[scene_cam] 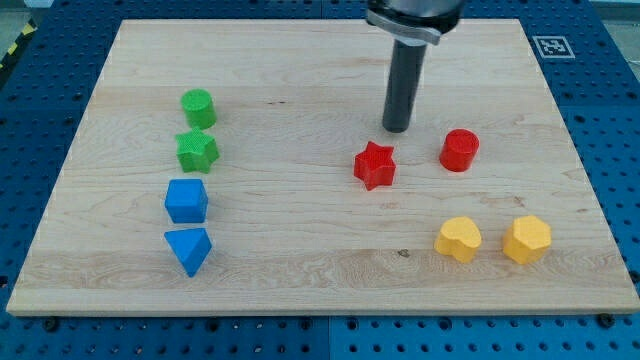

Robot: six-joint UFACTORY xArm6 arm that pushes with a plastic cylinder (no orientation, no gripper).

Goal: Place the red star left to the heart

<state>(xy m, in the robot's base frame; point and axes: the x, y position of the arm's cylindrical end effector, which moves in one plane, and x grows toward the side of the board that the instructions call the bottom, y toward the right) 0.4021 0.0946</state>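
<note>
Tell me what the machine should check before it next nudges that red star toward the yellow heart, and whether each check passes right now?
1. Red star in plain sight, nothing covering it: ok.
2. Yellow heart in sight, toward the view's bottom right of the star: ok.
3. My tip near the star: ok; it sits just above and slightly right of it in the view. Whether they touch: they do not.
4. Board space to the heart's left free of blocks: ok.
5. Red cylinder clear of the path: ok; it lies to the star's right, apart from it.
6. Star already left of the heart and level with it: not ok; it lies farther up the view.
</note>
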